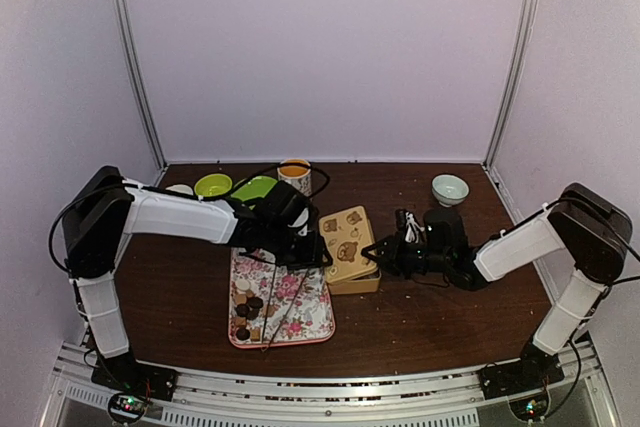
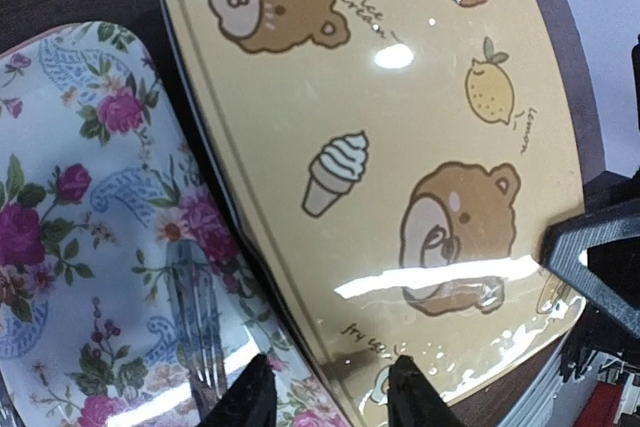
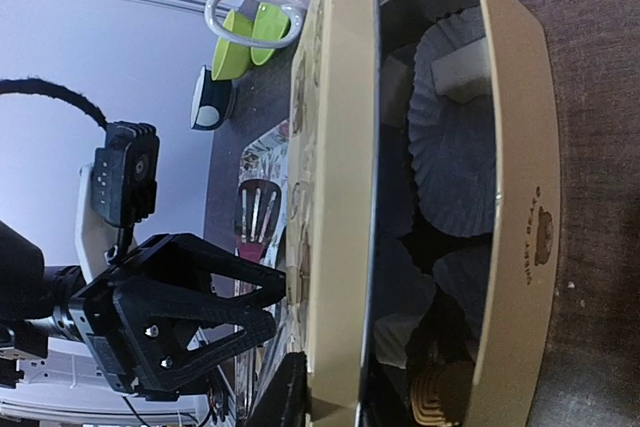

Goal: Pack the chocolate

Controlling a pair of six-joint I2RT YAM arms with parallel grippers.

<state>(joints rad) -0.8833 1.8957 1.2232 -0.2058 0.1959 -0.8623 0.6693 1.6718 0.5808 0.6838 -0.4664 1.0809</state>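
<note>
L gripper point(image 2: 325, 402) sits low where the bear-print lid point(image 2: 400, 147) meets the floral tray point(image 2: 70, 247). Its jaws are parted and I see nothing pinched. R gripper point(image 1: 380, 257) is at the lid from the opp. side. A finger point(image 3: 285, 397) shows on its wrist cam, and its jaws are slightly open. The lid looks propped partway off the tin point(image 3: 520, 197). Chocolate: dark pcs point(image 1: 246, 312) on tray, pale blocks point(image 3: 460, 72) in paper cups inside tin. Tongs point(image 2: 195, 317) lie on tray, on the worktop point(image 1: 180, 287).

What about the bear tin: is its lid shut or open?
Open. In the right wrist view the lid is tilted up off the tin, exposing paper cups inside.
</note>
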